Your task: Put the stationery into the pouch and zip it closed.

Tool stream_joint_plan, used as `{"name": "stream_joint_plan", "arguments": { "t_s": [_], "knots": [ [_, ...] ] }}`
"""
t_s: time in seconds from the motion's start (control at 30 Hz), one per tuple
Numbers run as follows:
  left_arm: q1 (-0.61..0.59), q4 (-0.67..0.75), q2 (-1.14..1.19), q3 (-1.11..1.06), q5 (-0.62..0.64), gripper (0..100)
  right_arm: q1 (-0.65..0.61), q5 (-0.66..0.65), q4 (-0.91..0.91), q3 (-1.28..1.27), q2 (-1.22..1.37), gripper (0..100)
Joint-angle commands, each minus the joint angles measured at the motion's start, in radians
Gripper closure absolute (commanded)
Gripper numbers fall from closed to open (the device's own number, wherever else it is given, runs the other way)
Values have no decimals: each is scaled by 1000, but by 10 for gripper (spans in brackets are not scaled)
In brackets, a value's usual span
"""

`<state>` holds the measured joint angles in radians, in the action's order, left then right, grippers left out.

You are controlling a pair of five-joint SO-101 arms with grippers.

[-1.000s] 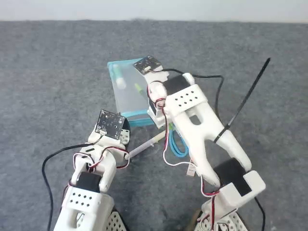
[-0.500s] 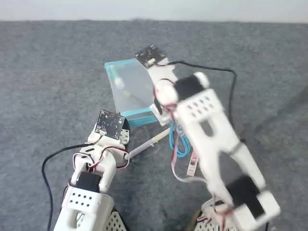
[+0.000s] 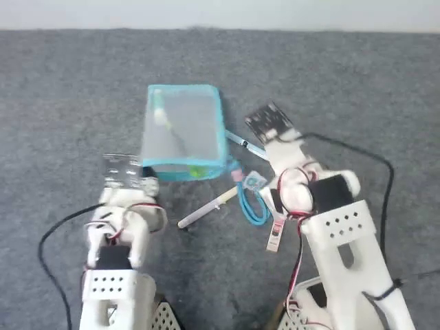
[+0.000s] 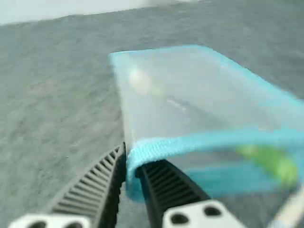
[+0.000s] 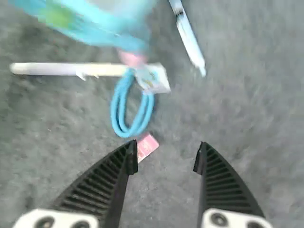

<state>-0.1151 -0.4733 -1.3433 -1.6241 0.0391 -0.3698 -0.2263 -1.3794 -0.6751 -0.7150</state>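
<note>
Teal-trimmed and see-through, the pouch lies on the grey mat at the far middle of the scene; the left gripper has its jaws pressed onto the pouch's near-left corner, pinching the woven edge; the right gripper hangs with jaws spread and nothing between them, over the loose things by the pouch's near-right corner.

By my reading the task is partly done at best: a white lump and a green object show through the mesh, so something is already inside. Outside lie a white pen close to the pouch's near edge, a pale blue pen just beside its right edge, and a small pink piece nearer the arms. A blue cord loop with a tag trails from the near-right corner; it looks more like a strap than stationery. The pens and the pink piece are left to go in, and the zipping comes after them.

Hard to make out: what the two things inside are; where the zip slider sits; how wide the mouth gapes; whether the pink piece is an eraser.
</note>
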Motion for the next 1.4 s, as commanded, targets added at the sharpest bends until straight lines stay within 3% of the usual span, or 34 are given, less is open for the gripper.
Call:
{"name": "stream_joint_plan", "arguments": {
  "t_s": [0.0,0.1,0.13,0.2,0.33,0.4,0.57,0.7,0.77,1.13,1.37],
  "knots": [
    [-9,-28,-9,87,18,989,45,38,117,-101,-30,810],
    [284,-140,-18,76,-239,989,47,52,143,-117,16,810],
    [325,-147,-18,76,-259,989,50,54,147,-117,35,810],
    [259,-117,-18,87,-173,989,51,54,150,-117,70,810],
    [-75,-71,-11,143,3,989,51,52,151,-114,133,810],
    [-127,-78,-9,154,26,989,51,52,156,-112,154,810],
    [123,-157,-17,142,-218,989,51,55,171,-112,189,810],
    [-63,-127,-15,183,-69,989,51,54,168,-114,199,810],
    [-115,-124,-11,188,-54,989,50,54,171,-114,199,810],
    [-68,-124,-17,171,-49,989,41,60,197,-150,200,809],
    [-68,-124,-17,165,-49,989,-45,149,297,-236,202,810]
  ]
}}
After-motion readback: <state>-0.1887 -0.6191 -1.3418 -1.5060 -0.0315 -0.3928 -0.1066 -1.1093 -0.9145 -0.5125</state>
